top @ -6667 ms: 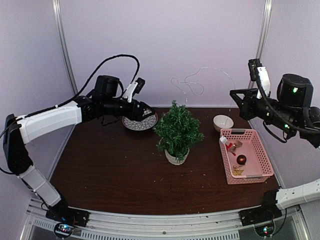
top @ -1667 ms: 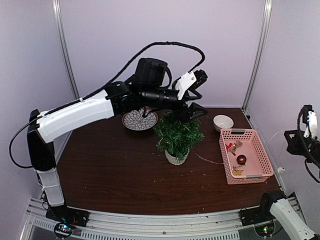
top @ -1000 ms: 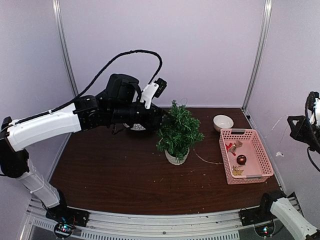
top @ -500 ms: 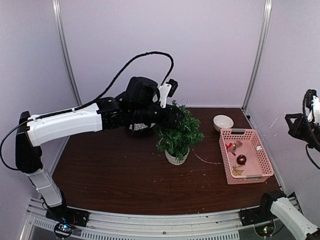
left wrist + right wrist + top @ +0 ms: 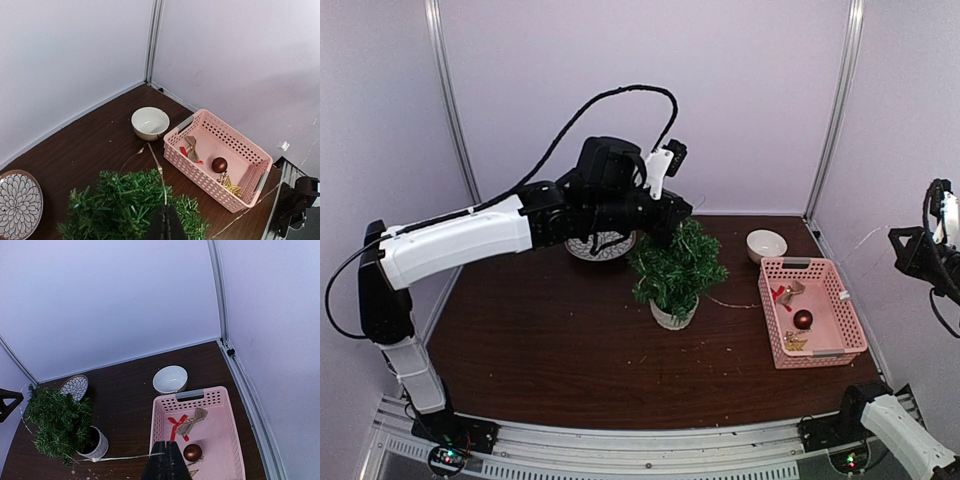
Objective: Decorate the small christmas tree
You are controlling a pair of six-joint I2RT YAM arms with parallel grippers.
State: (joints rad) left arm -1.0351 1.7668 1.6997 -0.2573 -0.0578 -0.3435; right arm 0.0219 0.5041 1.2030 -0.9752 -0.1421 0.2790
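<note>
The left arm (image 5: 460, 240) reaches from the near left corner across the dark wooden table (image 5: 550, 340), passing above a round patterned plate (image 5: 17, 200) that lies at the back left. Its gripper (image 5: 165, 212) hangs just over the top of the small christmas tree (image 5: 677, 262), with the jaws pressed fully together. A thin wire (image 5: 160, 170) runs out from between the tips, so it appears to be pinched there. The tree stands upright in a little white pot (image 5: 672, 316) near the middle of the table, in front of the plate and to its right. From the treetop the wire trails over the needles towards the right. To the right of the tree, at the back, sits a white bowl (image 5: 766, 243). Just in front of the bowl is a pink plastic basket (image 5: 798, 264). Inside it lie a dark red ball (image 5: 803, 319), a gold star (image 5: 231, 186), a burlap bow (image 5: 194, 420) and a red ribbon (image 5: 175, 422). The right gripper (image 5: 167, 447) is raised high off the right edge of the table, beyond the basket. Its jaws are also closed tight, and the wire stretches leftward from their tips down towards the foot of the pot.
</note>
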